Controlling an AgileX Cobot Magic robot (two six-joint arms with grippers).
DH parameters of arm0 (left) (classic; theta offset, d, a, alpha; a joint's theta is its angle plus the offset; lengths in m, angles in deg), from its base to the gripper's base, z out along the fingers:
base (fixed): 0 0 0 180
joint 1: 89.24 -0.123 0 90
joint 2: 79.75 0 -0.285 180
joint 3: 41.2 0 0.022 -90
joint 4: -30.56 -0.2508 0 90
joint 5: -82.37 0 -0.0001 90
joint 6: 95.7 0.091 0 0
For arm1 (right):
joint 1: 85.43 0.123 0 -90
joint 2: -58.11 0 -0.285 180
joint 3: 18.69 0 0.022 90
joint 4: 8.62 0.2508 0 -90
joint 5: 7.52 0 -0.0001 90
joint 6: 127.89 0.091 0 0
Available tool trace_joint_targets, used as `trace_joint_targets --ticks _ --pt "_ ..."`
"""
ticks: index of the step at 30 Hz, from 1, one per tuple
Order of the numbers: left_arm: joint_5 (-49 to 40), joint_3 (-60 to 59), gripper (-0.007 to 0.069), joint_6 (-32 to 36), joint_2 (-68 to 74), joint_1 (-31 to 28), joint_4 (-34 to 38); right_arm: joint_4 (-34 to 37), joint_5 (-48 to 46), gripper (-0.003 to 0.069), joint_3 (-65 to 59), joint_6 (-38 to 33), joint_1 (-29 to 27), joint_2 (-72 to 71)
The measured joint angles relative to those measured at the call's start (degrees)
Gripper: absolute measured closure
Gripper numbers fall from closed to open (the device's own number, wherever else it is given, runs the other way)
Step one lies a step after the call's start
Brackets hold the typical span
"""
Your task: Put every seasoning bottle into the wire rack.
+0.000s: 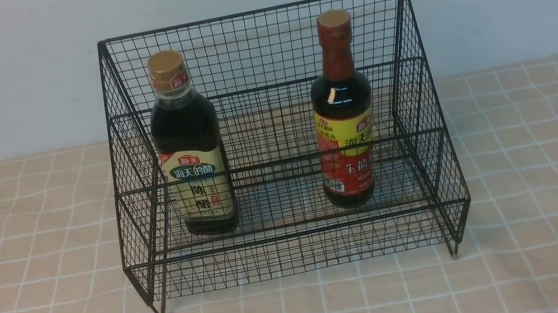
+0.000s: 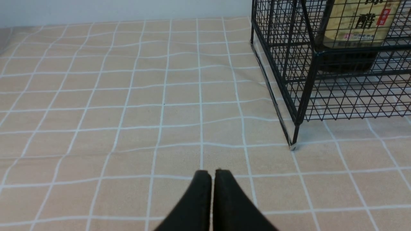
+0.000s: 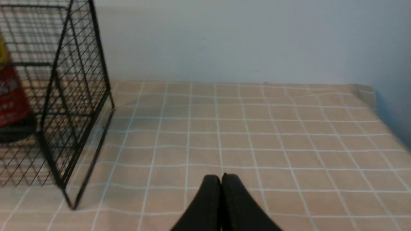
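Bottles stood upright on the lower tier of the large black wire-mesh stepped rack (image 1: 273, 123): the squarish dark-liquid bottle with gold cap and cream-green label (image 1: 190, 148) toward its left end, the round long-necked bottle with red cap and red-yellow label (image 1: 343, 117) toward its right, well apart. The left gripper (image 2: 212, 179) and right gripper (image 3: 221, 181) hung over the beige checked tablecloth (image 1: 33, 311), each with fingertips pressed together, holding nothing.
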State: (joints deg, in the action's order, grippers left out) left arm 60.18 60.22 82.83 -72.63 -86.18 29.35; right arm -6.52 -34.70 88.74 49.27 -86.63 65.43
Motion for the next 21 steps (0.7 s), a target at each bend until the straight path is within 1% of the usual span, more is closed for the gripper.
trace_joint_targets --ticks 2,4,10,21 --pt "0.0 0.0 0.0631 0.0 0.0 0.0 0.0 2.1 1.4 0.0672 -3.2 -1.4 1.7 -0.2" --pt "0.0 0.0 0.0631 0.0 0.0 0.0 0.0 2.6 2.1 0.0672 -5.2 -1.5 2.7 -0.2" --pt "0.0 0.0 0.0631 0.0 0.0 0.0 0.0 -0.3 4.8 0.0672 -5.6 -0.4 2.9 -0.2" --pt "0.0 0.0 0.0631 0.0 0.0 0.0 0.0 -0.5 4.9 0.0672 -5.6 0.7 2.9 -0.2"
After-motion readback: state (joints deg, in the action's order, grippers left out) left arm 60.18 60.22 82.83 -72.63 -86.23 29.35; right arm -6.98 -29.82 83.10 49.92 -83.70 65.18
